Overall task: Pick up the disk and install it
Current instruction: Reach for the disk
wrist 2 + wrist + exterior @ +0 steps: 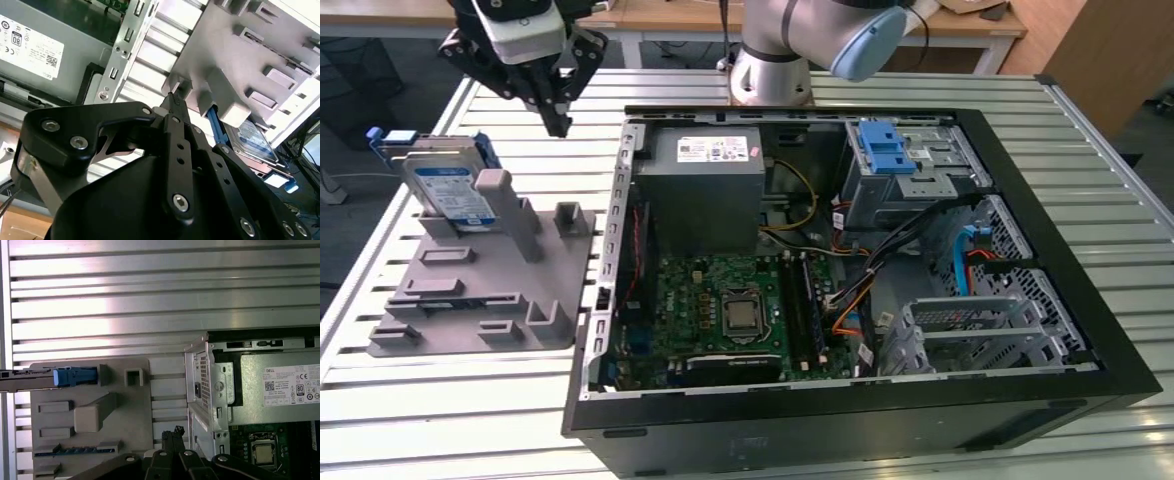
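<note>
The disk (454, 190) is a silver-grey drive with a blue-and-white label and blue side rails. It stands on edge in a slot at the far end of the grey fixture (480, 300), on the exterior view's left. My gripper (560, 122) hangs above the table between that fixture and the open computer case (1067, 230), up and to the right of the disk and apart from it. Its fingers meet at the tips, shut on nothing. In both wrist views the closed fingertips (172, 99) (172, 432) point at the fixture's edge, with the disk (252, 140) (30, 380) off to one side.
The case lies open on the slatted metal table (454, 420). Inside it are a grey power-supply box (707, 190), a motherboard (734, 310), a drive bay with a blue latch (897, 150), a metal drive cage (974, 330) and loose cables. The arm's base (767, 70) stands behind the case.
</note>
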### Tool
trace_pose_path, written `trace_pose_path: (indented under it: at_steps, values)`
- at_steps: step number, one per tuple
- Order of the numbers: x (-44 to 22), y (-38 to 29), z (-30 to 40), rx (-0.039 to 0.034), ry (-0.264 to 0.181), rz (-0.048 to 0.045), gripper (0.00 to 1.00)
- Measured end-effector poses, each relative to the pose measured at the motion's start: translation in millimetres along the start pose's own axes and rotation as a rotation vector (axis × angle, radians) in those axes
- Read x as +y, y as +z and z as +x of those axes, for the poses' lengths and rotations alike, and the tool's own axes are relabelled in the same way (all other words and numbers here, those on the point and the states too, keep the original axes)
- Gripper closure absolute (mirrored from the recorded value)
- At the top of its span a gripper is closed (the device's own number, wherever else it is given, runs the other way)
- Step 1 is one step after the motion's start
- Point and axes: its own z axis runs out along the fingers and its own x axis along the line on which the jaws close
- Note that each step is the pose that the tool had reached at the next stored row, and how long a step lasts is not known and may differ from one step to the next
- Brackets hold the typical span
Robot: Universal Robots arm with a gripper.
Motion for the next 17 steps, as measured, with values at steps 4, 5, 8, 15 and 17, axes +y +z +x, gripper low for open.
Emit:
trace_pose_path:
  at_steps: [4, 5, 8, 15, 17]
  values:
    - [-0.1, 0.0, 0.8, 0.0, 0.0, 0.0, 0.89]
    - [-0.1, 0.0, 0.8, 0.0, 0.0, 0.0001, 0.89]
    - [-0.2, -0.1, 2.6, 0.0, 0.0, 0.0001, 0.89]
    - [-0.3, -0.1, 3.8, 0.0, 0.0, 0.0001, 0.89]
    - [-0.3, -0.1, 3.8, 0.0, 0.0, 0.0001, 0.89]
